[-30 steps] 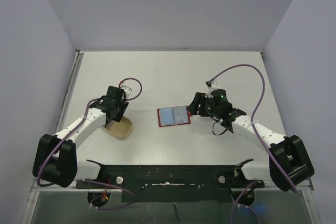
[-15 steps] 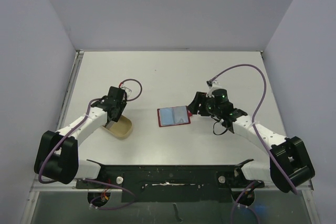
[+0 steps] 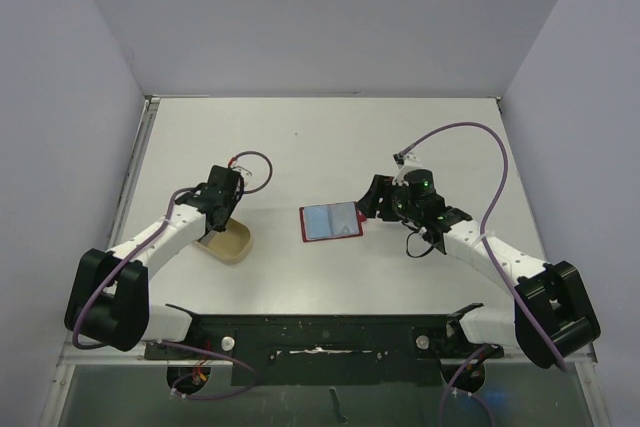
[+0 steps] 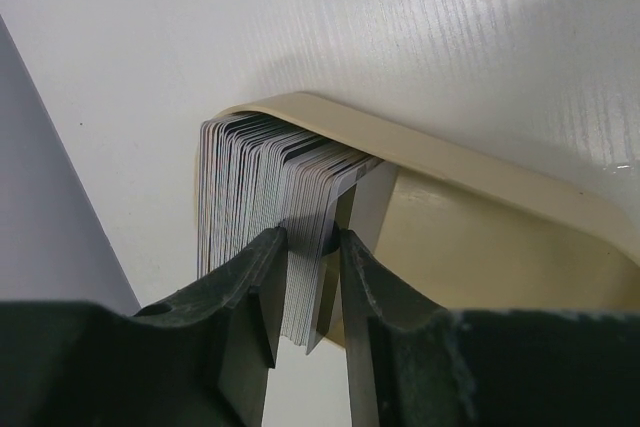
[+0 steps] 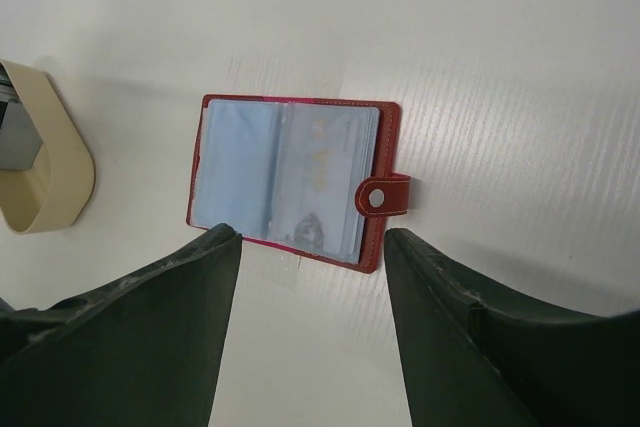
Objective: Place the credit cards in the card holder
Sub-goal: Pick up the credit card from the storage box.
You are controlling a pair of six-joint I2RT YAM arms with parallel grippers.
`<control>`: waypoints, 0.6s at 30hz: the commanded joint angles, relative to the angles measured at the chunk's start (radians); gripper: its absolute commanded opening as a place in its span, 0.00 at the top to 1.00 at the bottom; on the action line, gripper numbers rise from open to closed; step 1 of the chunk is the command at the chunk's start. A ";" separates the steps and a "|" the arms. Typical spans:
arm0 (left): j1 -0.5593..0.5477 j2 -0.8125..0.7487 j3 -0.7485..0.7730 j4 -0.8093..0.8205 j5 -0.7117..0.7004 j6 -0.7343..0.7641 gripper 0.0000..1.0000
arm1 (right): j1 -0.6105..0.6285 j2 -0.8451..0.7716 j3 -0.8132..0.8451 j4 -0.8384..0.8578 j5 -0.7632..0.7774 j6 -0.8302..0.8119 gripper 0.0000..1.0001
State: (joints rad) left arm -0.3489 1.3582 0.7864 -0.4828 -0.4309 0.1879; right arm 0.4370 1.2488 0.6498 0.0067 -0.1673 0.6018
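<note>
The credit cards (image 4: 250, 172) stand on edge as a packed grey stack at one end of a tan oval dish (image 4: 470, 162). My left gripper (image 4: 310, 237) reaches down into that dish (image 3: 235, 245), with both fingers pressed against a few cards at the stack's end. The card holder (image 3: 330, 221) lies open and flat mid-table, a red wallet with pale blue sleeves and a snap tab. Just to its right my right gripper (image 3: 373, 204) hovers; in the right wrist view its jaws (image 5: 312, 235) stand wide apart above the card holder (image 5: 290, 182), with nothing between them.
White walls enclose the table (image 3: 320, 137) at the back and on both sides. The dish (image 5: 60, 172) sits to the left of the wallet. Purple cables loop above both wrists. The arm bases and a black rail run along the near edge.
The left gripper's jaws have narrowed onto the end cards of the stack. The left arm shifted slightly over the dish. The right arm barely moved.
</note>
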 commanded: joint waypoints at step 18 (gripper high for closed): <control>-0.012 -0.051 0.075 -0.038 -0.023 -0.015 0.89 | -0.007 -0.032 -0.003 0.064 -0.016 0.003 0.40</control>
State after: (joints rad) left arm -0.3592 1.3479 0.8082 -0.5236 -0.4316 0.1749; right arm 0.4370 1.2488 0.6487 0.0071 -0.1703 0.6025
